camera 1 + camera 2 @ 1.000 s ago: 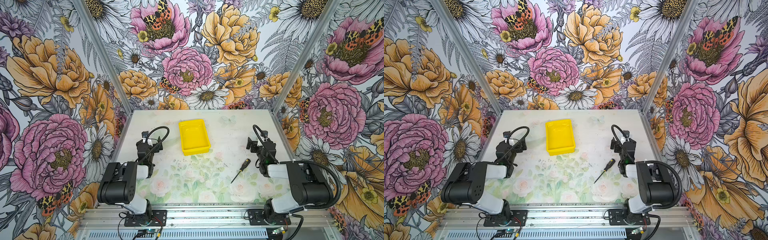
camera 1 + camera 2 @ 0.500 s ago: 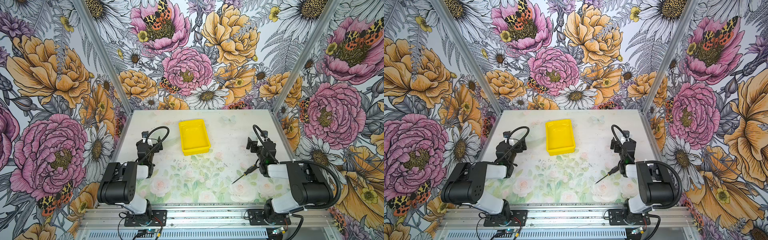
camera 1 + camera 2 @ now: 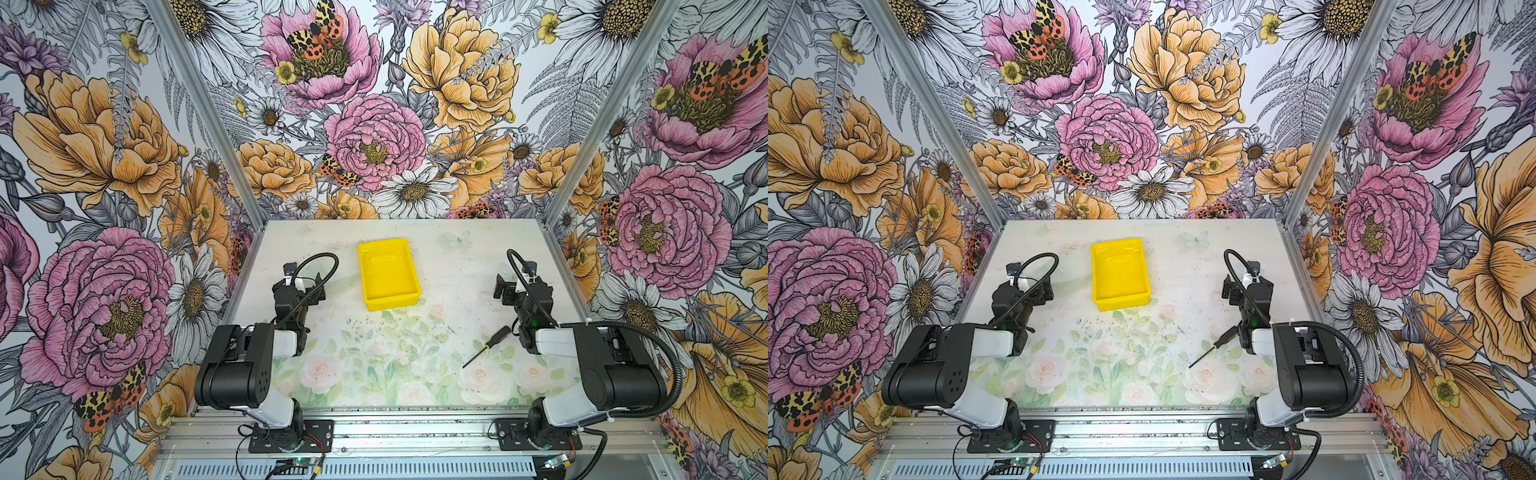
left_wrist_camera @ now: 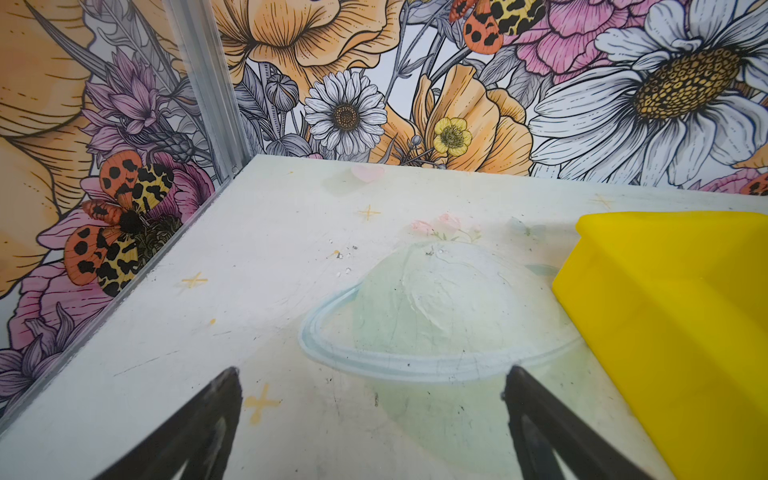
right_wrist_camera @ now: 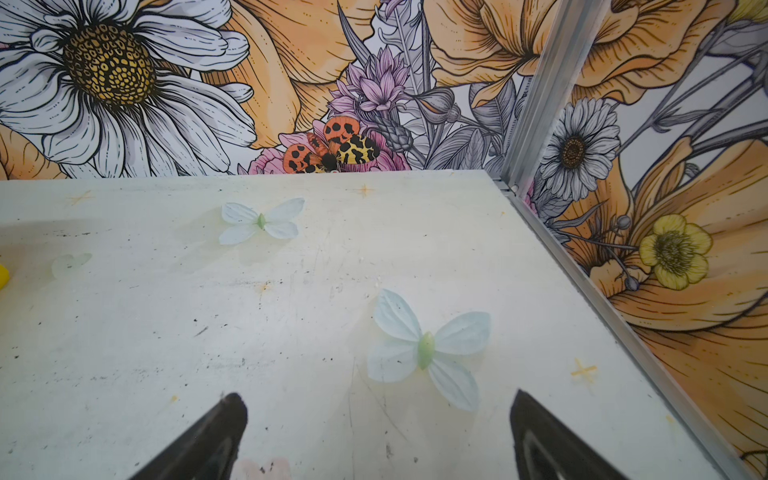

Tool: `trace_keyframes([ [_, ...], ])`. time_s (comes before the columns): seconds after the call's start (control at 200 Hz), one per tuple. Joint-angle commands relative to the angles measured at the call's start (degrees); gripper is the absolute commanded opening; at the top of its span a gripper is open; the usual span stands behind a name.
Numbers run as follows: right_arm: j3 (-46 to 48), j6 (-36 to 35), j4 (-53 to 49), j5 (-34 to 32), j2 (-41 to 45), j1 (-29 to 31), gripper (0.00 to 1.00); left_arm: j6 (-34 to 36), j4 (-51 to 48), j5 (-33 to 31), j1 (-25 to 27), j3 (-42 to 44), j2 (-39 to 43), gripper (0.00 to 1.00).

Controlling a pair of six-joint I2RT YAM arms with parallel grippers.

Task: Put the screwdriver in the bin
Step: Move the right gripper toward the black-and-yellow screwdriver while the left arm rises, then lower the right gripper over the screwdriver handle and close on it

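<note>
Yellow bin [image 3: 388,272] sits on the table [image 3: 457,266] toward the far middle, long side running away from the rail; interior bare in both top views [image 3: 1120,272]. Its wall also shows at the edge of the left wrist view [image 4: 673,316], and a sliver of yellow at the edge of the right wrist view.

Screwdriver [image 3: 487,346] lies flat on the floral print of the table, on the right side, well apart from the bin. Black handle with yellow marks points up toward the right arm's wrist; thin shaft runs diagonally down toward the near rail [image 3: 1212,345]. Handle end is just beside the right arm's forearm; contact cannot be told from above. Nothing grips it.

Left claw [image 4: 370,382]: fingers [image 4: 224,399] stand wide apart over bare table, nothing between them, bin just beside one finger. In a top view it sits left of the bin [image 3: 301,286].

Right claw [image 5: 376,409]: fingers [image 5: 226,419] spread wide, holding nothing, over a printed pale butterfly [image 5: 428,347] near the right wall. In a top view it lies beyond the screwdriver, farther from the rail [image 3: 509,286].
</note>
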State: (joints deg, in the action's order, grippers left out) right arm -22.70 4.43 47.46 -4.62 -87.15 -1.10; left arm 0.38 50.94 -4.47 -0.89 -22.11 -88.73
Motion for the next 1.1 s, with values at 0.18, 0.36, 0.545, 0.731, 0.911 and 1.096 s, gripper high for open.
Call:
trace_keyframes([
  [0.18, -0.1, 0.1, 1.5, 0.4, -0.7, -0.4, 1.0, -0.4, 2.0, 0.6, -0.2, 0.2, 0.0, 0.99],
  [0.36, -2.9, 1.1, -6.5, -2.9, 3.1, 0.0, 0.99, -2.0, -1.8, -3.8, -0.2, -0.6, 2.7, 0.99],
  [0.545, -13.0, 6.6, -32.4, -9.0, 8.5, 0.7, 0.99, -4.7, -22.4, -10.0, -0.9, -7.1, 8.6, 0.99],
  [0.731, -24.2, 13.1, -57.3, -7.4, 7.0, 1.0, 1.0, -6.3, -37.2, -10.7, -1.1, -11.5, 10.9, 0.99],
  [0.911, -26.4, 22.4, -69.4, -4.4, 10.1, 1.7, 0.99, -9.3, -45.9, -7.9, -0.6, -13.2, 14.2, 0.99],
  [1.096, -23.8, 33.8, -77.3, -0.5, 13.3, 2.3, 0.99, -13.7, -54.0, -5.6, 1.0, -16.2, 16.6, 0.99],
])
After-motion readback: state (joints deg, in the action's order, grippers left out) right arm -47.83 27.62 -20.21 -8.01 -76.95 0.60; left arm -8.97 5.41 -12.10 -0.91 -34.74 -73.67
